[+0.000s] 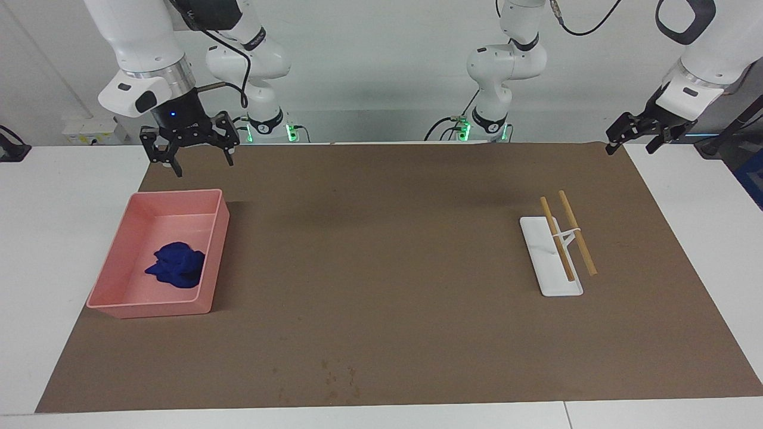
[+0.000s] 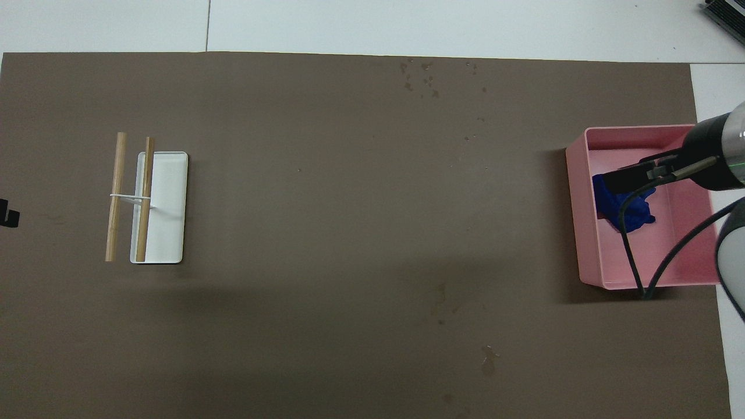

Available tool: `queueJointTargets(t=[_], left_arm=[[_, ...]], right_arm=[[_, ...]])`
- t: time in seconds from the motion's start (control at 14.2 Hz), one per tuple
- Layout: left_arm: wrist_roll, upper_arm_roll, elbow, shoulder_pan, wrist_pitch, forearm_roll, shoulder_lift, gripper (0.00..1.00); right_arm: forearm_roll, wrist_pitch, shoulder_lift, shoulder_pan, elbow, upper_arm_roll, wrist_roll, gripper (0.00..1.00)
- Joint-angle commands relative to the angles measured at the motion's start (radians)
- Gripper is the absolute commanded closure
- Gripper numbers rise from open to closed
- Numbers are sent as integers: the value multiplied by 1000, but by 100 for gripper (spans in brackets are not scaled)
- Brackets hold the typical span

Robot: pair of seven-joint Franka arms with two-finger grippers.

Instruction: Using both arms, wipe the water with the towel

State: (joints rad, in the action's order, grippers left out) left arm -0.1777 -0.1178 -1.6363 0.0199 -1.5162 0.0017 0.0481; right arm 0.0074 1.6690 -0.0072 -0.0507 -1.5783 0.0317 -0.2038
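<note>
The blue towel lies crumpled inside the pink tray at the right arm's end of the table. My right gripper hangs open high over the tray, well clear of the towel and holding nothing. In the overhead view it covers part of the towel. Small water drops dot the brown mat near the edge farthest from the robots. My left gripper waits open and empty over the mat's corner at the left arm's end.
A white rack with two wooden sticks stands toward the left arm's end. Fainter wet spots mark the mat nearer the robots. The brown mat covers most of the white table.
</note>
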Motion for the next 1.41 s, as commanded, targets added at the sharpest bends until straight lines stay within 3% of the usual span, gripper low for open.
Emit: queueJointTargets(t=[0.0,1.34], left_arm=[[12,-2,-19,-3,-4,-9,19,0],[12,-2,-19,-3,-4,-9,19,0]], right_arm=[[13,46,0,0,-48,-12,-3,0],[-1,34,-2,31,-39,-24,1,0]])
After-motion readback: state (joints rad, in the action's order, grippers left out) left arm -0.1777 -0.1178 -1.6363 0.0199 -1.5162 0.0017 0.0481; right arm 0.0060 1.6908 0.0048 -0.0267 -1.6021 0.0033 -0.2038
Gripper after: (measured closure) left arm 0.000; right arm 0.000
